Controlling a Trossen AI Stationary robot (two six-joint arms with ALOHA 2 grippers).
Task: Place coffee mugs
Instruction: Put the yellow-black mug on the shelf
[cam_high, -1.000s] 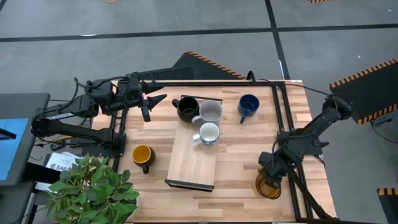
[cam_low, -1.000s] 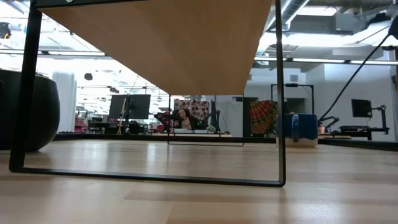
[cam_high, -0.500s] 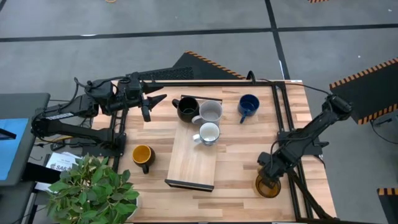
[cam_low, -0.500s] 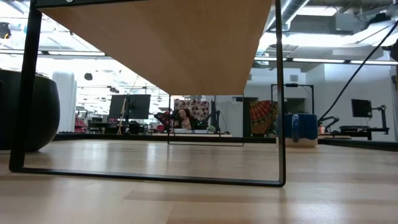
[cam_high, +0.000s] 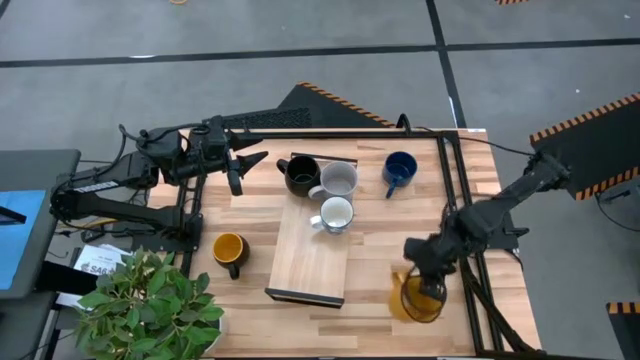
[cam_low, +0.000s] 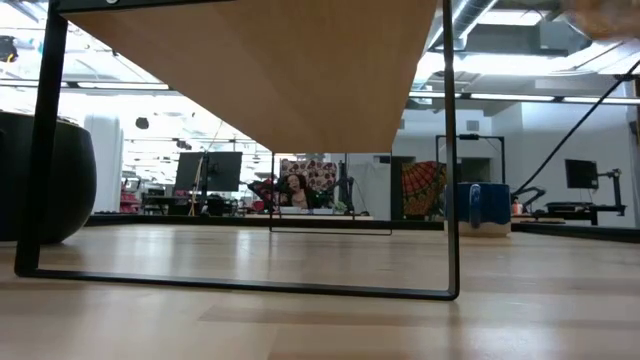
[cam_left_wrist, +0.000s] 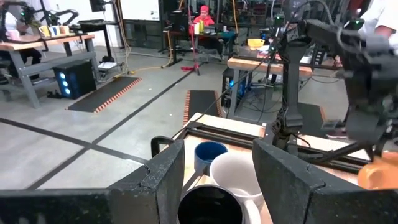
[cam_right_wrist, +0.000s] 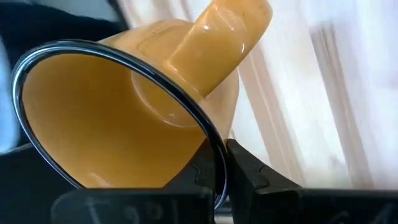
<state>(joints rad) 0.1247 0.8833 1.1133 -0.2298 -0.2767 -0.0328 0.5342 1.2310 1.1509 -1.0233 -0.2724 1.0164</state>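
**Right pincer grips a yellow-orange mug by its rim**

The right pincer (cam_high: 423, 288) is clamped on the rim of a yellow-orange mug (cam_high: 415, 300) near the surface's (cam_high: 380, 240) front right corner. The left pincer (cam_high: 247, 165) waits parted beside the black mug (cam_high: 301, 174) on the wooden board (cam_high: 312, 262).

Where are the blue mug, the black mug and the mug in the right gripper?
blue mug (cam_high: 400, 169): high view, on its dark inside.
black mug (cam_high: 301, 174): high view, on its opening.
yellow mug (cam_right_wrist: 106, 137): right wrist view, on its inner wall; right gripper (cam_high: 428, 283) shut on its rim.
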